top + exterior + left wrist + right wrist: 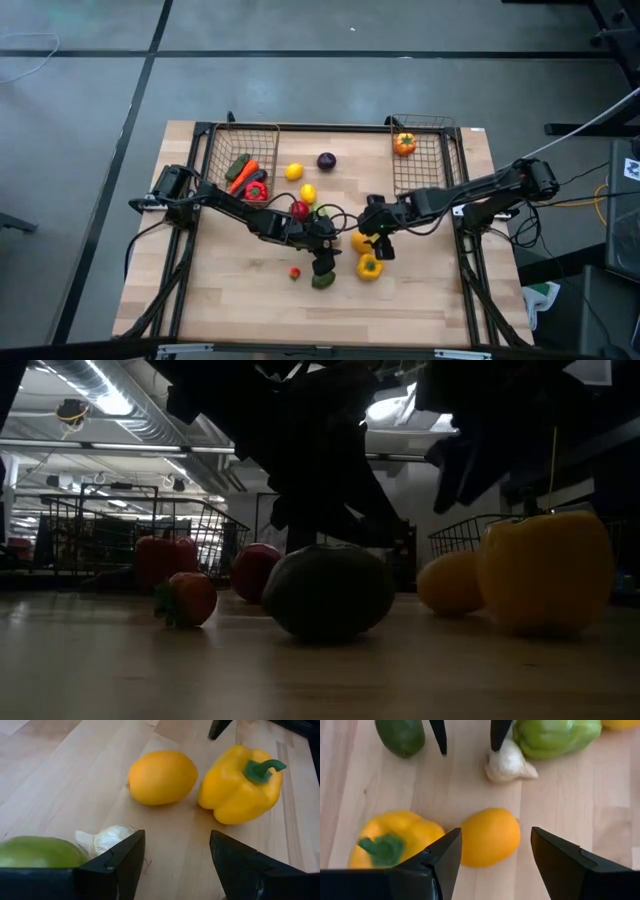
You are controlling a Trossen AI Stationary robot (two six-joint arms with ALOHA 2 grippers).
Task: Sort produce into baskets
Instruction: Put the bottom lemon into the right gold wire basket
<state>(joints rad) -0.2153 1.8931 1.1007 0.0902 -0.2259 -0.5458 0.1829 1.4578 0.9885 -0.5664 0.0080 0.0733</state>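
Observation:
My left gripper [323, 252] [177, 860] is open and empty, low over the table's middle, between an avocado [322, 281] [400, 737] and a white garlic bulb [107, 837] [507, 762]. My right gripper [380, 240] [495, 860] is open and empty, facing it, just above a mango [360, 242] [490, 836] [162, 776]. A yellow pepper [369, 266] [242, 782] lies beside the mango. A green pepper [322, 212] [555, 735] lies by the garlic. The left basket [222, 150] holds a cucumber, carrot and red pepper. The right basket [440, 165] holds an orange pepper [404, 144].
Two lemons [293, 172] [308, 193], a purple piece [327, 160] and a red piece [299, 209] lie between the baskets. A strawberry lies left of the avocado. Bare wood runs along the near edge [300, 325].

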